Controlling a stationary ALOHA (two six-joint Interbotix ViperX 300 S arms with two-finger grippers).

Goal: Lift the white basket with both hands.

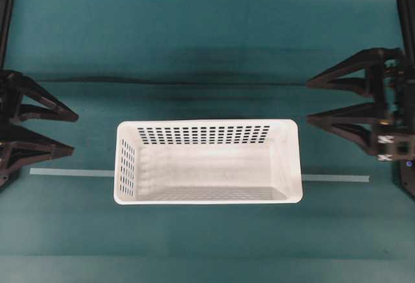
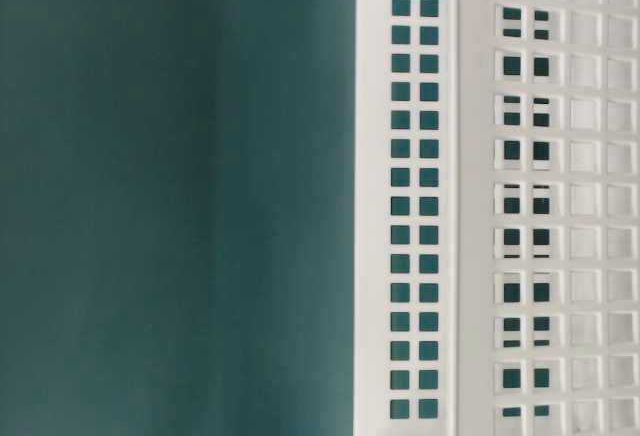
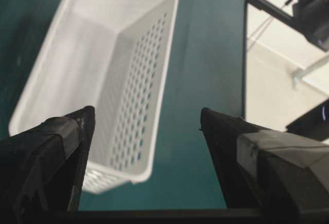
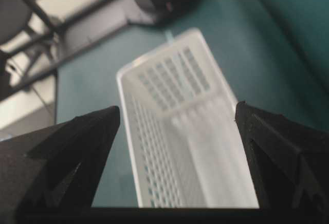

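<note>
The white basket [image 1: 283, 166] sits empty on the teal table in the middle of the overhead view. Its slotted walls fill the right of the table-level view [image 2: 480, 196]. It also shows in the left wrist view [image 3: 103, 64] and the right wrist view [image 4: 180, 131]. My left gripper [image 1: 72, 132] is open and empty, left of the basket's left end and apart from it. My right gripper [image 1: 307, 101] is open and empty, right of the basket's right end, slightly farther back. In the left wrist view the left gripper [image 3: 146, 117] has its jaws wide apart; likewise the right gripper [image 4: 177, 112].
A pale tape strip [image 1: 71, 172] runs across the table under the basket, showing again at the right [image 1: 337, 178]. Black frame posts stand at the far left [image 1: 5, 10] and far right [image 1: 405, 10] edges.
</note>
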